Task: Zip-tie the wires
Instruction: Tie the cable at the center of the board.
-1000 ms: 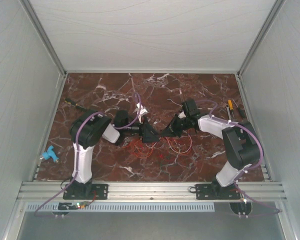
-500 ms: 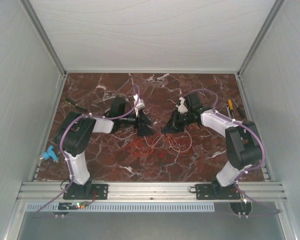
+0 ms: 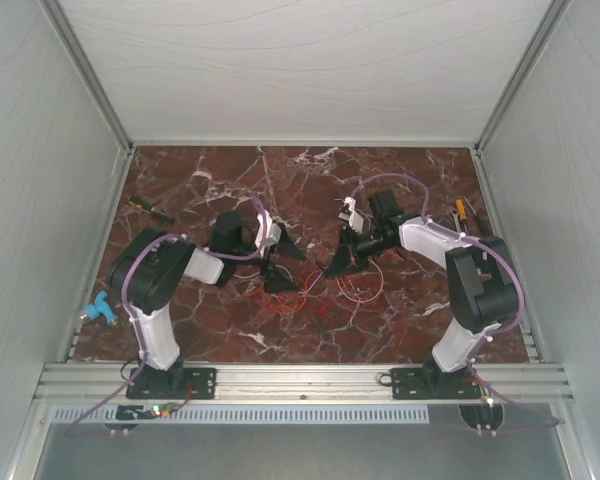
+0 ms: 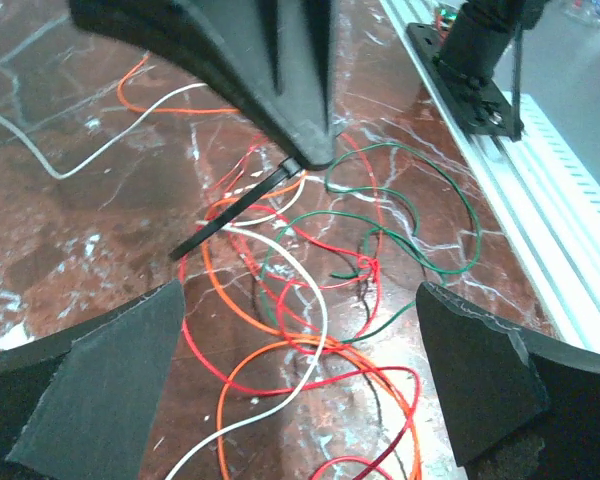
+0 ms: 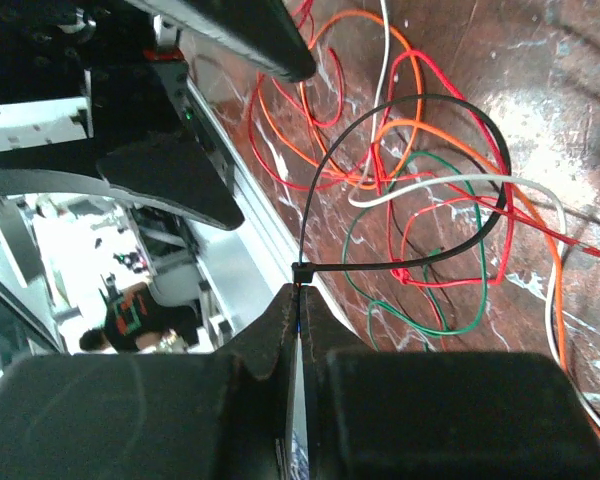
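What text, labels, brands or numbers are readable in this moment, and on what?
None readable in any view.
The zip tie, wires and table show no print.
Orange marks on a background figure in the right wrist view are too blurred to read.

Left hand [image 3: 286,267], right hand [image 3: 331,270]; wires [image 3: 298,300] between

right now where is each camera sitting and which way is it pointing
Top external: above and behind the arms, looking down at the marble table; both arms, left claw and right claw show.
Left wrist: low over the table, facing the wires and the right claw; its own open fingers frame the bottom.
Right wrist: low, facing the left claw; its own shut fingers pinch the zip tie looped above the wires.
Shared: both wrist views show the wires and zip tie.
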Motion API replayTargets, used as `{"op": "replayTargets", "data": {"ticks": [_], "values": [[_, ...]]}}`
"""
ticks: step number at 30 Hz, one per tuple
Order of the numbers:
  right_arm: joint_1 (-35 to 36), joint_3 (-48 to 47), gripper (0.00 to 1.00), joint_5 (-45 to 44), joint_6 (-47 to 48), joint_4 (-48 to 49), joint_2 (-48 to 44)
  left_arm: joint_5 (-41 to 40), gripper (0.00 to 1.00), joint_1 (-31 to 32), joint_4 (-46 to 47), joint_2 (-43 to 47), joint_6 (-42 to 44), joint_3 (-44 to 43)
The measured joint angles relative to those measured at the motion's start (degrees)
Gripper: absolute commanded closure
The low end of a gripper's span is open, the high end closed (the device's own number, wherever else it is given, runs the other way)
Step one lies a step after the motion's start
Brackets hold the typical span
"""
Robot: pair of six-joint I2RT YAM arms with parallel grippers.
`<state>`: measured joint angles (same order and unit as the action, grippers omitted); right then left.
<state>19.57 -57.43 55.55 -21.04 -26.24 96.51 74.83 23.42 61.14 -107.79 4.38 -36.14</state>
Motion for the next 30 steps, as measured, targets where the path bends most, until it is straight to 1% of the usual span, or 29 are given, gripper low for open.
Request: {"op": "replayTargets", "data": {"ticks": [3, 7, 9, 11, 13, 20, 24, 30], "values": [[0.0, -0.59, 1.0, 1.22, 5.18, -3.26, 1.05, 0.26, 0.07, 1.42, -2.69, 3.43, 5.49, 1.46], [0.0, -0.92, 1.0, 2.08, 10.75, -6.56, 1.25, -1.18, 0.17, 2.84, -8.28, 8.07, 14.19, 0.66], [0.0, -0.92, 1.0, 2.32, 12.22, -7.34, 1.25, -1.97, 0.25, 3.48, -9.18, 8.35, 16.98, 0.39], [0.02, -0.96, 1.0, 2.43, 13.29, -7.74, 1.27, -2.64, 0.37, 4.13, -10.49, 8.24, 19.17, 0.39], [0.13, -1.07, 1.0, 2.45, 14.16, -8.15, 1.36, -3.56, 0.45, 4.92, -11.74, 8.0, 21.44, 0.22], [0.68, -1.68, 1.0, 3.06, 15.74, -8.31, 1.4, -5.18, 0.53, 8.81, -15.65, 5.31, 28.09, -3.26], [0.76, -1.68, 1.0, 3.28, 15.87, -8.35, 1.4, -5.55, 0.6, 9.99, -16.15, 4.35, 30.1, -4.48], [0.83, -1.68, 1.0, 3.5, 15.89, -8.48, 1.4, -5.92, 0.64, 10.82, -17.29, 3.37, 32.46, -5.35]]}}
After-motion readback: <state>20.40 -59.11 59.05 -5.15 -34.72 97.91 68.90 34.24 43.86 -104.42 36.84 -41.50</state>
